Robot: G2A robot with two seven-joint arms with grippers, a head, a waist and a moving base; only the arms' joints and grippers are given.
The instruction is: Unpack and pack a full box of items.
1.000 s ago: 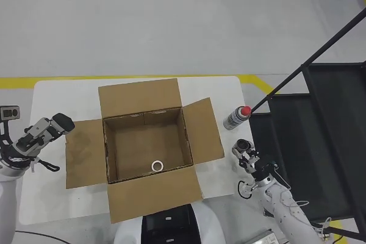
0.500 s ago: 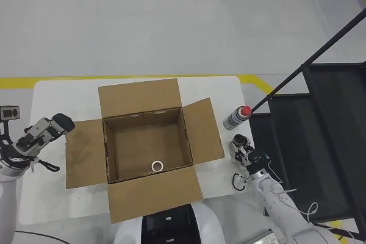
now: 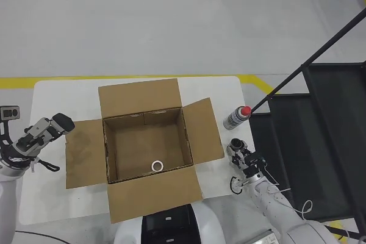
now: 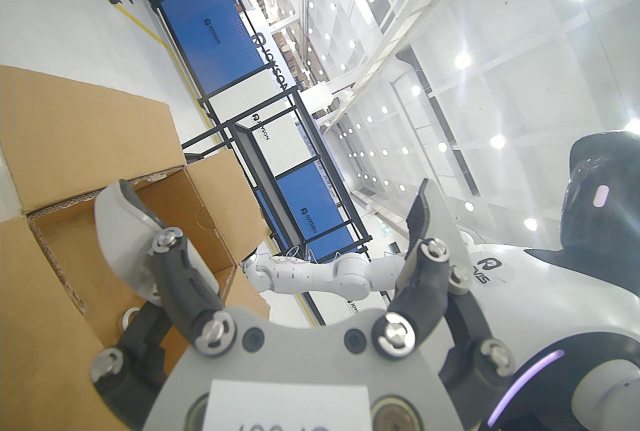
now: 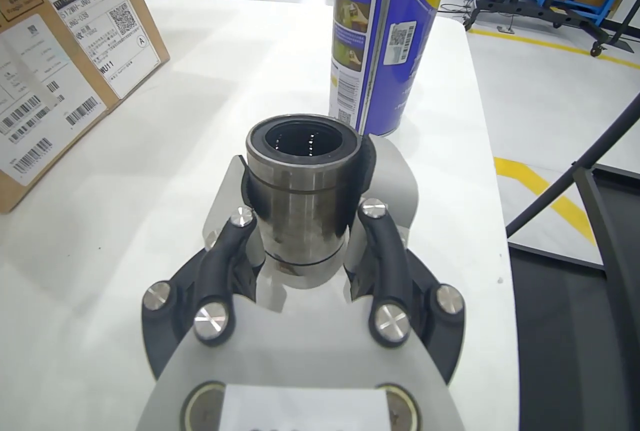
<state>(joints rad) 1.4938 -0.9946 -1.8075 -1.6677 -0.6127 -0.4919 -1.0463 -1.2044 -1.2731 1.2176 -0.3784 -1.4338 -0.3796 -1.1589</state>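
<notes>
An open cardboard box (image 3: 147,146) sits mid-table with its flaps spread out; a white ring (image 3: 157,165) lies on its floor near the front wall. My right gripper (image 3: 236,148) is low over the table to the right of the box, shut on a dark metal cylinder (image 5: 302,182) with a hollow top. A blue spray can (image 5: 382,12) with a red cap (image 3: 246,110) stands just beyond it. My left gripper (image 4: 270,223) is raised left of the box, open and holding nothing; the box (image 4: 115,223) lies past its fingers.
The white table (image 3: 49,104) ends close to the right of the gripper, where a black metal frame (image 3: 329,122) stands. A yellow floor line (image 3: 61,78) runs behind the table. Bare tabletop lies left of the box (image 5: 70,37).
My right gripper with the metal cylinder has shifted slightly left and away from the table's front edge, toward the box flap. The left arm has kept still.
</notes>
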